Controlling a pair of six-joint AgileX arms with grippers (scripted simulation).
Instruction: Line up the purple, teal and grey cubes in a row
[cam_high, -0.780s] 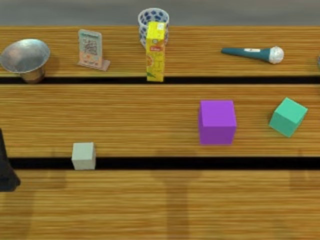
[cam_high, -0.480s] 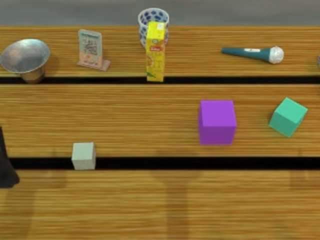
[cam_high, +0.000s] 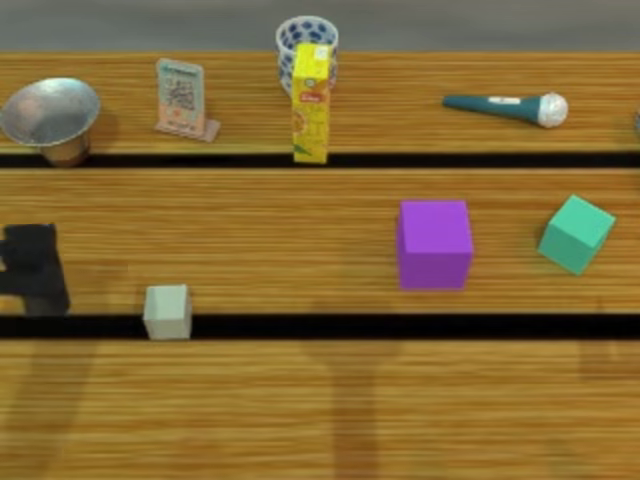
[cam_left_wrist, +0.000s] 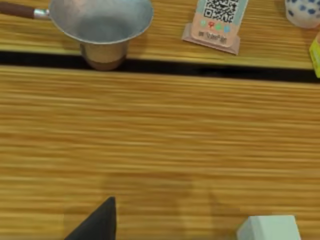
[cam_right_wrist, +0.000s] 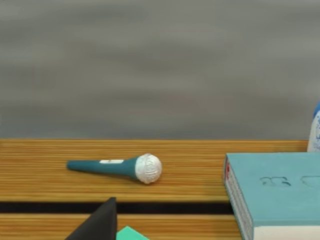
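My left gripper, fingers' state not discernible, hangs at the table's left edge near the grey cube, far from purple and teal; I should centre squarely above grey before descending.

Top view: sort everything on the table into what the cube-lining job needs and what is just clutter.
Job:
purple cube
teal cube
grey cube
left gripper, beside the grey cube

Clutter:
metal funnel-shaped cup
QR card stand
yellow carton
blue-dotted cup
toy microphone
teal book
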